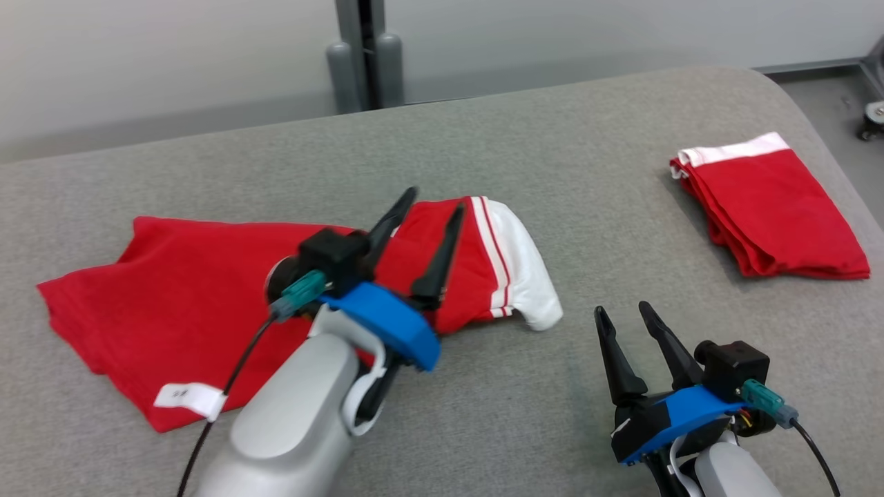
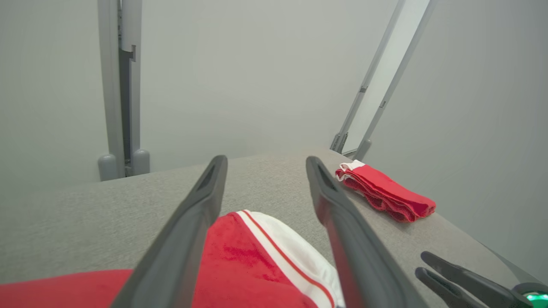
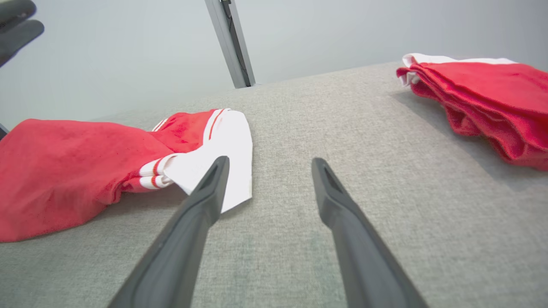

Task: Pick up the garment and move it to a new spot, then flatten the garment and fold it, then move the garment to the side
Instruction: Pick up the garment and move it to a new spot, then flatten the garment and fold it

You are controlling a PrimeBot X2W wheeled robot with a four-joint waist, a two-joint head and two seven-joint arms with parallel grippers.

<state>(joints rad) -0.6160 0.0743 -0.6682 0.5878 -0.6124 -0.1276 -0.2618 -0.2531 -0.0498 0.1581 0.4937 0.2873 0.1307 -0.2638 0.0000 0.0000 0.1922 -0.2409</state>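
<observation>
The red garment (image 1: 186, 290) lay rumpled at the table's (image 1: 552, 428) nine o'clock, likely soft and limp, best pinched at corners. The left gripper (image 1: 435, 201) above it and the right gripper (image 1: 623, 310) gaped wide, empty.

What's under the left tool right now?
The crumpled red garment lies under the open left tool, spread on the grey table. The forearm hides part of the cloth.

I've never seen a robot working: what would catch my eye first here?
A red garment with white stripes sprawls unfolded on the grey table, the left fingers open over it. At the far right lies a neatly folded red garment; the right fingers stand open at the front.
</observation>
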